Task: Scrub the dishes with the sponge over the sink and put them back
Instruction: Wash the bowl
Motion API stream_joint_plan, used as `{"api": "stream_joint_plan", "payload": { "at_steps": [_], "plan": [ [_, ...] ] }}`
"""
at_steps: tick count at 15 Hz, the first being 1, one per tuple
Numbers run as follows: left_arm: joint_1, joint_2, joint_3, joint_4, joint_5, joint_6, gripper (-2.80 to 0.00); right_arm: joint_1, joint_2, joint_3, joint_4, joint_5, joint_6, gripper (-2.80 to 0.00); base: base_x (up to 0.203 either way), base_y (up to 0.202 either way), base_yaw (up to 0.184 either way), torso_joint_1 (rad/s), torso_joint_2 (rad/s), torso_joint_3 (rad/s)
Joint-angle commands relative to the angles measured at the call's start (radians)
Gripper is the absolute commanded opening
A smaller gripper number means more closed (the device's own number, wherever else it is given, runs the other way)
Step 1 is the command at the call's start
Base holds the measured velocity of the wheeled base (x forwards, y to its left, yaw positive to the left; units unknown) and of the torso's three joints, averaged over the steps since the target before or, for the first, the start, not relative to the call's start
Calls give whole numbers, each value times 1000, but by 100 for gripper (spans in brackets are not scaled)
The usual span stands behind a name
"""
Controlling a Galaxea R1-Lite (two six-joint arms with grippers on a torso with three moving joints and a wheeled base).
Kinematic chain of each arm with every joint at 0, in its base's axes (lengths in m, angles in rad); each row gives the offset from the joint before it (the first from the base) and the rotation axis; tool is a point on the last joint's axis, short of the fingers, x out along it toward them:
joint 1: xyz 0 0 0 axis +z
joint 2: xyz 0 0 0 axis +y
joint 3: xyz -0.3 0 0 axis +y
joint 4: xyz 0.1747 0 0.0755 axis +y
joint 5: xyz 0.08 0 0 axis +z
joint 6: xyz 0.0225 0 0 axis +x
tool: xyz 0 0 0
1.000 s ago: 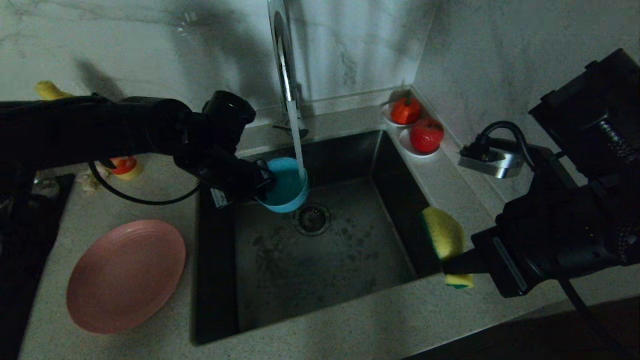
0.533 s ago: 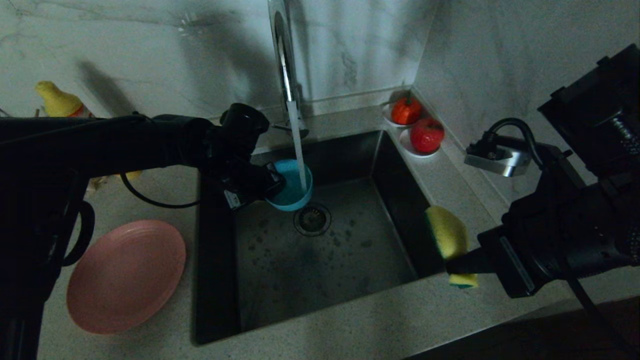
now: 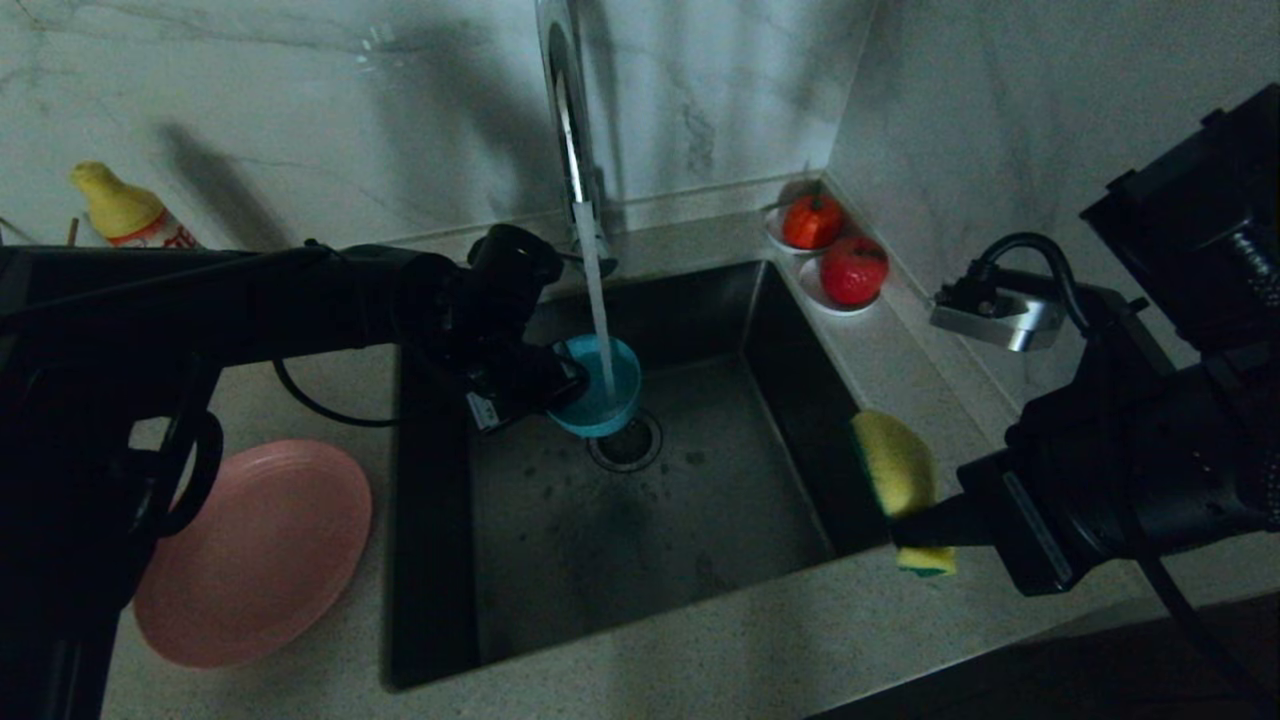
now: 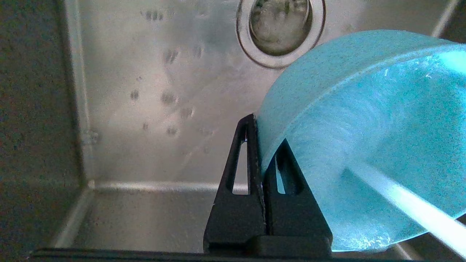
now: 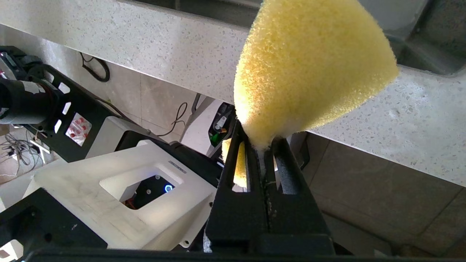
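Observation:
My left gripper (image 3: 545,385) (image 4: 263,145) is shut on the rim of the teal-blue bowl (image 3: 600,395) (image 4: 367,142). It holds the bowl tilted over the dark sink (image 3: 700,520), just above the drain (image 3: 625,445), with the faucet's water stream (image 3: 598,300) running into it. The yellow sponge (image 3: 895,475) (image 5: 309,69) is squeezed in my shut right gripper (image 3: 915,525) (image 5: 261,145) above the sink's front right corner. The pink plate (image 3: 250,550) lies on the counter left of the sink. Only the tips of the chopsticks are in view, beside the yellow-capped bottle.
A chrome faucet (image 3: 565,120) rises behind the sink. Two white saucers with red fruit (image 3: 835,250) sit at the back right corner of the counter. A yellow-capped bottle (image 3: 125,215) stands at the back left against the marble wall.
My left arm has carried the bowl to the right and a little forward, so it is now lower, over the drain and more fully under the stream. The right arm and sponge stayed still.

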Motion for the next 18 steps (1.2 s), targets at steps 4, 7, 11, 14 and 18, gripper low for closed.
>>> {"api": "stream_joint_plan", "payload": {
  "at_steps": [4,7,11,14,18],
  "plan": [
    [-2,-29,24,19,2,-4,-280,0,1,0,2,2,1,-280,0,0,0,0,0,0],
    [-2,-64,33,63,2,0,-280,0,1,0,2,3,1,-280,0,0,0,0,0,0],
    [-2,-107,71,67,60,0,-280,0,-4,0,9,11,2,-280,0,0,0,0,0,0],
    [0,-197,141,58,135,11,-280,0,-18,15,7,11,2,-280,0,0,0,0,0,0],
    [22,-309,162,55,224,78,-280,0,-20,35,4,17,3,-280,0,0,0,0,0,0]
  ]
}}
